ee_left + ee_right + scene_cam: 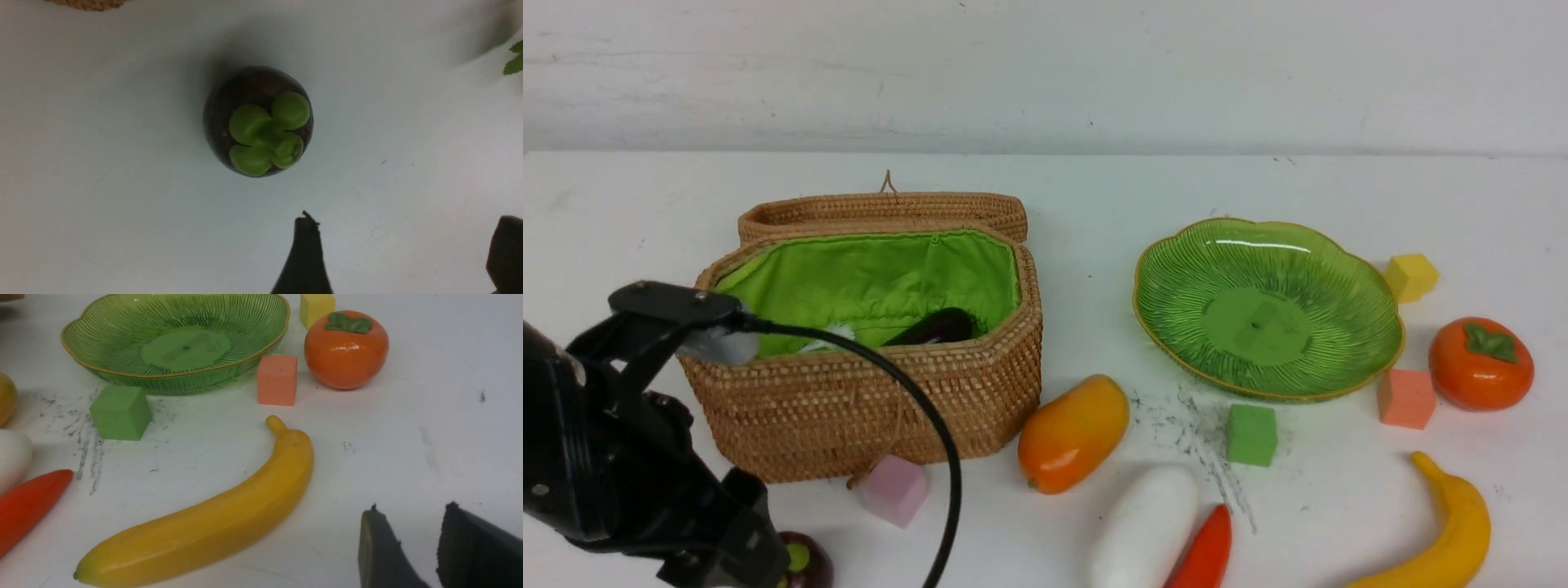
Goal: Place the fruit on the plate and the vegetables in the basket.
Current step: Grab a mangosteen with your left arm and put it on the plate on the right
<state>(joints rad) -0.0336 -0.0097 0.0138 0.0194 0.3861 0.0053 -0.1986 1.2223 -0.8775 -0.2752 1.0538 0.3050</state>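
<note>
Observed: left end effector spread wide and empty near the mangosteen on the bench; right end effector partly spread, empty, near the banana.

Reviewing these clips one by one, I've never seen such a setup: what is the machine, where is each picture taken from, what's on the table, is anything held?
It is a two-armed robot with a pincer gripper on each arm. The wide picture looks forward from between the arms; the other two come from cameras on the wrists. On the table: an open wicker basket with an eggplant inside, a bare green plate, mango, radish, carrot, banana, persimmon and coloured cubes. The left gripper hangs open close to a mangosteen; the right gripper is open near the banana. Nothing is held.
</note>
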